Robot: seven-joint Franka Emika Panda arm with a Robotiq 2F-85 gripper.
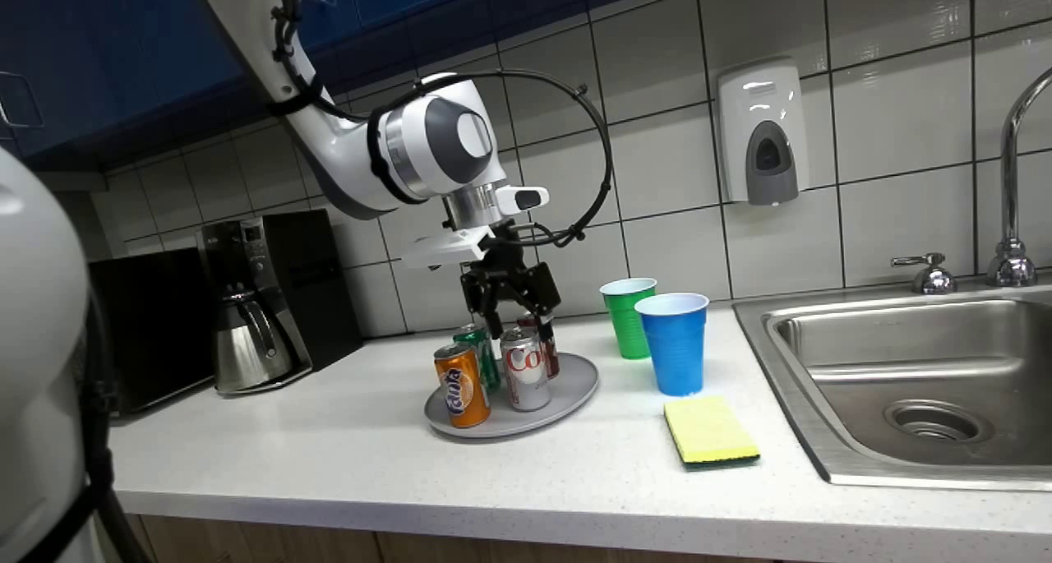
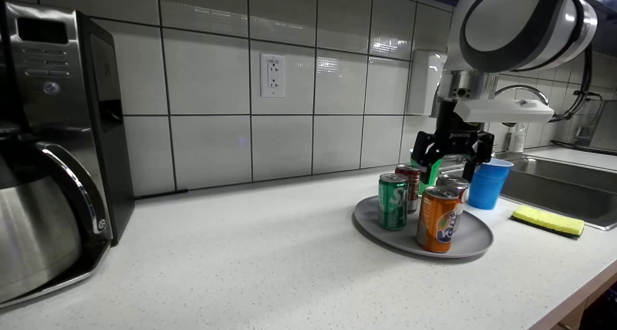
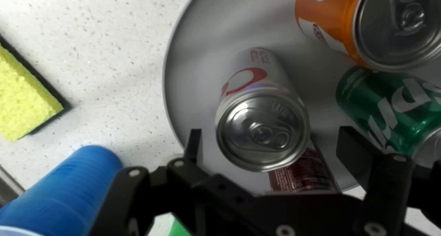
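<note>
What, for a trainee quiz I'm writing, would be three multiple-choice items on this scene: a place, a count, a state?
1. Where does the yellow sponge lie?
A) Inside the blue cup
B) In the sink
C) On the counter

2. How many cans stand on the gray plate?
A) Four
B) Two
C) Six

3. How is the hand?
A) Clamped on the sponge
B) Open
C) Fully shut

1: C, both exterior views show it lying flat there.
2: A, the wrist view shows an orange can, green can, silver can and dark red can.
3: B, in the wrist view its fingers stand apart, the silver can's top seen between them.
</note>
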